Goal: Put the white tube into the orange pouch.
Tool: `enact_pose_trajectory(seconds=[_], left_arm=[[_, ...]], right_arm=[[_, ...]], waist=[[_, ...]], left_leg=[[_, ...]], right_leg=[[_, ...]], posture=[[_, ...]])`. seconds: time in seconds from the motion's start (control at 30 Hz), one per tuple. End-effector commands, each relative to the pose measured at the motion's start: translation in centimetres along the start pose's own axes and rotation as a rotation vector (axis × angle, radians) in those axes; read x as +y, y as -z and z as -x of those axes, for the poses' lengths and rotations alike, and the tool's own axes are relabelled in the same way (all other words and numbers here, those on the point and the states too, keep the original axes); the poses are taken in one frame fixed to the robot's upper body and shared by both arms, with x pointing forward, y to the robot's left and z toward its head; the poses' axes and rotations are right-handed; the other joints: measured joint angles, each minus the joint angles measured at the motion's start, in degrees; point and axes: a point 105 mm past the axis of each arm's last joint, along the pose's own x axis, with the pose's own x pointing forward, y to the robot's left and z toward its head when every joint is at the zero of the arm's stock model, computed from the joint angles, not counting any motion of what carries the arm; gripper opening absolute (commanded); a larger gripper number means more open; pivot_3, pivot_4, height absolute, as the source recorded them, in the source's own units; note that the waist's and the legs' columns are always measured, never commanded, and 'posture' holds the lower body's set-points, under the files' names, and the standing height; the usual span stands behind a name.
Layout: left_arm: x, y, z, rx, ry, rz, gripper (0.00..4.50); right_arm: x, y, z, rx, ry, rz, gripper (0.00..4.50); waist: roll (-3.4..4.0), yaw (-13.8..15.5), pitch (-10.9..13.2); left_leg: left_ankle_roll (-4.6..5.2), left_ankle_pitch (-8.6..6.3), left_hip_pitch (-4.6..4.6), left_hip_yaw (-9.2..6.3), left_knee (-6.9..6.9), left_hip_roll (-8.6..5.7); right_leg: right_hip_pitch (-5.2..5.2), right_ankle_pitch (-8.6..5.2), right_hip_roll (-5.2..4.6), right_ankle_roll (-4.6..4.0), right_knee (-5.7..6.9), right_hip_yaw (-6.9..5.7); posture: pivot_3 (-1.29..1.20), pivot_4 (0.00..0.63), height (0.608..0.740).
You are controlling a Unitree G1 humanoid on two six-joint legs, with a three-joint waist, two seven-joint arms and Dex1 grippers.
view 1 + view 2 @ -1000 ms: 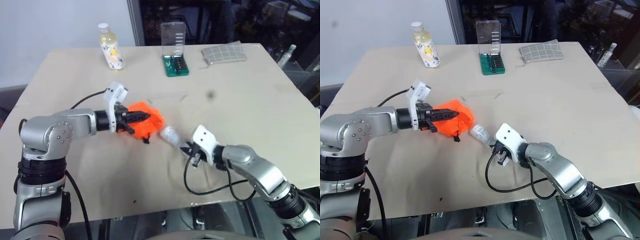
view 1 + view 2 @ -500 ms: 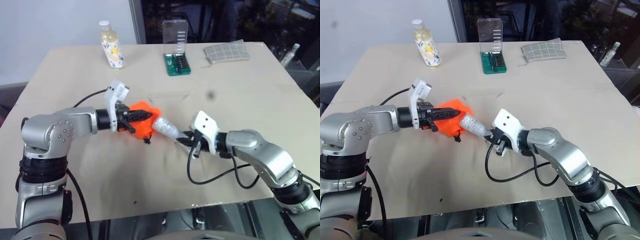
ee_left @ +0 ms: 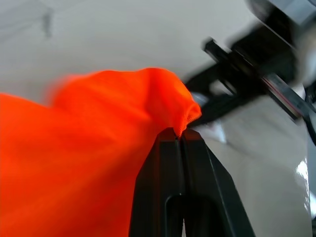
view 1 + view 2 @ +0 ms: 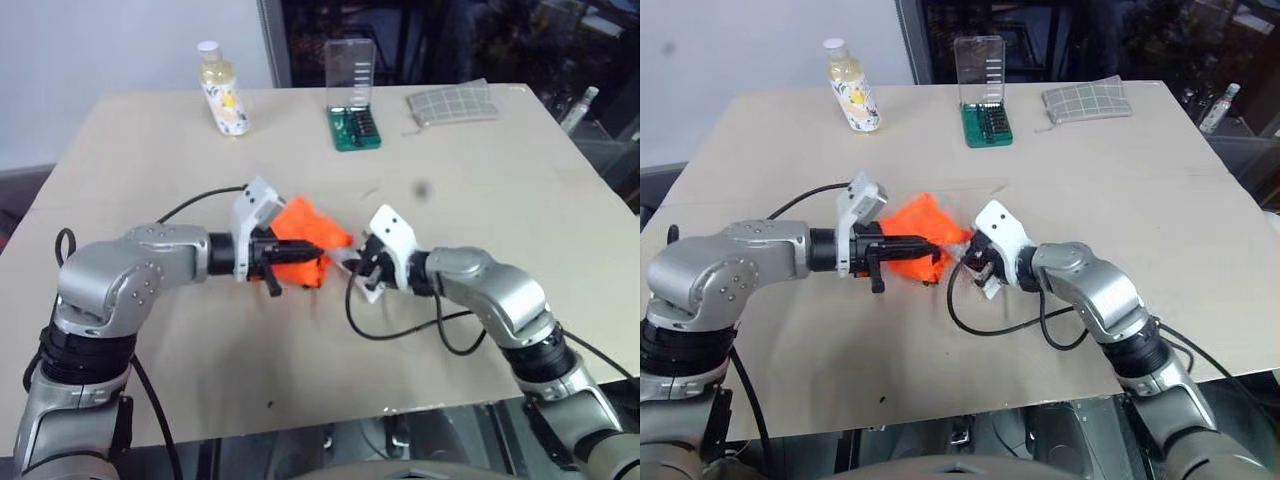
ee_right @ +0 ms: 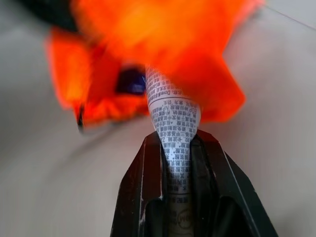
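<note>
The orange pouch (image 4: pixel 305 238) hangs just above the table's middle, its rim (image 3: pixel 185 111) pinched in my shut left gripper (image 3: pixel 177 134). My right gripper (image 5: pixel 175 148) is shut on the white tube (image 5: pixel 173 113), a small tube with fine print. Its far end pokes into the pouch's mouth (image 5: pixel 131 81). In the head views the right gripper (image 4: pixel 975 256) meets the pouch (image 4: pixel 915 225) from the right, and the tube is mostly hidden between them.
At the table's far side stand a yellowish bottle (image 4: pixel 222 92), a green bit case with a clear lid (image 4: pixel 350 100) and a grey checked pouch (image 4: pixel 450 103). Cables trail from both wrists over the beige tabletop (image 4: pixel 480 190).
The right gripper has lifted the tube off the table and carried it left into the pouch's mouth. The left gripper drew the pouch slightly right and toward me, and both wrists rolled.
</note>
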Motion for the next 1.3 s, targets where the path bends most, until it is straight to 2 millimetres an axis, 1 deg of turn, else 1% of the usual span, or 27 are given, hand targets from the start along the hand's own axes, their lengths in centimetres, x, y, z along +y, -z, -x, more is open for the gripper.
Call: enact_pose_trajectory(seconds=[0.03,0.1,0.17,0.23,0.4,0.47,0.5,0.53,0.6,0.63,0.67,0.73,0.77,0.8,0.83,0.87,0.9,0.97,1.0,1.03,1.1,1.17,1.23,1.3], left_arm=[[-0.4,-0.3,-0.1,0.018,0.010,-0.114,0.00],[-0.7,-0.1,-0.8,0.021,0.034,-0.162,0.00],[-0.9,-0.2,-1.5,0.012,0.056,-0.203,0.00],[-1.4,-0.4,-2.2,-0.001,0.095,-0.228,0.00],[-2.1,-0.6,-2.5,-0.023,0.169,-0.235,0.00],[-2.1,-1.1,-2.4,-0.059,0.195,-0.186,0.00],[-2.0,-1.5,-2.3,-0.080,0.201,-0.149,0.00],[-1.8,-1.8,-2.2,-0.101,0.203,-0.110,0.00],[-0.8,-2.7,-1.9,-0.151,0.181,-0.019,0.00],[-0.1,-3.2,-1.7,-0.178,0.160,0.031,0.00],[0.8,-3.8,-1.6,-0.210,0.132,0.088,0.00],[1.9,-4.4,-1.6,-0.251,0.094,0.160,0.00],[2.4,-4.9,-1.6,-0.278,0.082,0.199,0.00],[2.7,-5.7,-1.8,-0.323,0.083,0.247,0.00],[2.9,-6.5,-2.2,-0.362,0.093,0.287,0.00],[2.8,-7.2,-2.5,-0.396,0.109,0.320,0.00],[2.7,-7.8,-2.8,-0.421,0.122,0.346,0.00],[2.8,-8.7,-3.3,-0.468,0.133,0.390,0.00],[2.8,-9.3,-3.4,-0.498,0.144,0.409,0.00],[2.8,-10.1,-3.4,-0.526,0.154,0.426,0.00],[2.6,-11.2,-3.1,-0.562,0.172,0.442,0.00],[2.2,-11.9,-2.9,-0.565,0.185,0.426,0.00],[1.7,-12.2,-3.0,-0.551,0.195,0.398,0.00],[1.2,-12.2,-3.2,-0.538,0.202,0.367,0.00]], right_arm=[[-0.4,-1.9,0.9,-0.057,0.004,-0.053,0.08],[-0.1,-2.3,0.5,-0.062,-0.021,-0.081,0.08],[0.3,-2.6,-0.3,-0.067,-0.051,-0.104,0.08],[0.2,-2.8,-1.5,-0.075,-0.071,-0.145,0.08],[-0.2,-3.6,-3.1,-0.135,-0.131,-0.281,0.07],[-1.0,-3.7,-3.6,-0.163,-0.113,-0.322,1.10],[-1.3,-3.6,-3.6,-0.169,-0.107,-0.332,1.40],[-1.5,-3.6,-3.5,-0.179,-0.103,-0.341,1.93],[-2.0,-3.9,-2.6,-0.218,-0.075,-0.345,2.74],[-2.1,-4.1,-1.7,-0.236,-0.070,-0.341,3.35],[-2.5,-4.4,-0.5,-0.259,-0.047,-0.328,3.83],[-3.0,-5.1,1.5,-0.312,-0.008,-0.313,3.83],[-3.5,-6.2,2.9,-0.393,0.005,-0.348,3.83],[-3.8,-6.9,4.6,-0.456,0.007,-0.367,3.83],[-3.8,-7.5,6.1,-0.499,0.008,-0.369,3.83],[-3.7,-7.8,7.1,-0.523,0.007,-0.367,3.83],[-3.4,-8.0,7.7,-0.530,-0.001,-0.357,3.83],[-3.4,-7.9,8.3,-0.517,0.037,-0.332,3.83],[-3.0,-7.6,8.5,-0.492,0.041,-0.298,4.36],[-2.6,-7.2,8.6,-0.462,0.047,-0.265,4.46],[-2.1,-6.0,8.4,-0.391,0.080,-0.218,4.46],[-1.9,-4.7,7.8,-0.337,0.103,-0.218,4.46],[-2.4,-3.0,7.1,-0.279,0.164,-0.237,4.46],[-2.9,-1.9,6.8,-0.256,0.205,-0.246,4.46]], waist=[[0.02,0.00,0.01],[0.02,0.00,0.01],[0.03,-0.06,0.02],[0.03,-0.10,0.01],[0.04,-0.17,0.02],[0.04,-0.09,0.02],[0.04,0.00,0.02],[0.04,0.04,0.02],[0.04,0.04,0.03],[0.04,0.07,0.03],[0.05,0.06,0.04],[0.06,0.18,0.05],[0.08,0.10,0.07],[0.09,-0.03,0.07],[0.10,-0.01,0.08],[0.10,0.12,0.08],[0.09,0.17,0.07],[0.09,-0.11,0.07],[0.09,-0.16,0.07],[0.09,-0.15,0.08],[0.08,-0.17,0.08],[0.08,-0.29,0.08],[0.08,-0.20,0.08],[0.08,-0.17,0.08]], left_leg=[[0.00,0.00,0.00,0.00,0.00,0.00],[0.00,-0.01,-0.01,0.01,-0.01,-0.03],[0.01,-0.01,-0.01,0.02,-0.01,-0.04],[0.01,-0.01,0.00,0.03,-0.01,-0.02],[0.01,0.00,-0.02,0.04,-0.01,0.01],[0.02,0.00,-0.02,0.05,-0.01,0.00],[0.02,0.00,-0.03,0.04,-0.01,0.00],[0.02,0.00,-0.03,0.03,0.00,-0.01],[0.03,0.00,-0.04,0.01,0.00,-0.02],[0.03,0.00,-0.05,0.00,0.00,-0.03],[0.04,0.00,-0.06,-0.02,0.00,-0.04],[0.04,0.00,-0.07,-0.08,0.00,-0.11],[0.04,0.00,-0.07,-0.08,0.00,-0.10],[0.04,0.00,-0.06,-0.08,0.00,-0.10],[0.04,0.01,-0.05,-0.07,0.00,-0.10],[0.04,0.01,-0.05,-0.08,0.00,-0.09],[0.04,0.01,-0.05,-0.12,0.00,-0.09],[0.05,0.00,-0.04,-0.12,0.01,-0.12],[0.05,0.00,-0.01,-0.09,0.00,-0.14],[0.05,0.00,-0.01,-0.08,0.00,-0.14],[0.05,0.00,-0.02,-0.09,0.00,-0.14],[0.05,0.00,-0.02,-0.08,-0.01,-0.15],[0.05,0.00,-0.01,-0.07,-0.01,-0.26],[0.05,0.00,0.00,-0.06,-0.01,-0.28]], right_leg=[[0.00,0.00,0.00,0.00,-0.01,0.00],[0.00,0.00,-0.02,0.00,-0.02,0.00],[0.00,0.00,-0.02,0.00,-0.03,0.01],[0.00,0.00,0.03,0.00,-0.02,0.02],[-0.02,0.01,0.08,0.00,-0.01,0.03],[-0.02,0.01,0.07,0.01,-0.01,0.04],[-0.02,0.01,0.06,0.01,-0.02,0.03],[-0.01,0.01,0.05,0.01,-0.01,0.02],[-0.01,0.01,0.04,0.02,-0.02,0.02],[-0.01,0.01,0.03,0.02,-0.02,0.02],[0.00,0.01,0.04,0.02,-0.01,0.00],[0.01,0.01,-0.01,0.03,0.01,-0.03],[0.01,0.01,0.01,0.03,0.00,-0.02],[0.01,0.01,0.01,0.03,0.02,-0.01],[0.01,0.01,0.03,0.03,0.02,-0.01],[0.01,0.01,0.03,0.03,0.04,-0.02],[0.06,0.01,0.02,0.03,0.03,-0.05],[0.08,0.02,0.01,0.03,0.00,-0.05],[0.08,0.02,0.00,0.03,0.01,-0.02],[0.07,0.02,0.01,0.03,0.02,-0.01],[0.07,0.02,0.02,0.03,0.02,-0.02],[0.05,0.02,0.03,0.03,0.03,0.00],[0.05,0.02,0.04,0.03,0.03,0.01],[0.05,0.02,0.01,0.03,0.03,0.02]], posture=[[0.00,0.150,0.740],[0.00,0.150,0.740],[0.00,0.150,0.740],[0.00,0.150,0.740],[0.00,0.150,0.740],[0.00,0.150,0.740],[0.00,0.150,0.740],[0.00,0.150,0.740],[0.00,0.150,0.740],[0.00,0.150,0.740],[0.00,0.150,0.740],[0.00,0.150,0.740],[0.00,0.150,0.740],[0.00,0.150,0.740],[0.00,0.150,0.740],[0.00,0.150,0.740],[0.00,0.150,0.740],[0.00,0.150,0.740],[0.00,0.150,0.740],[0.00,0.150,0.740],[0.00,0.150,0.740],[0.00,0.150,0.740],[0.00,0.150,0.740],[0.00,0.150,0.740]])
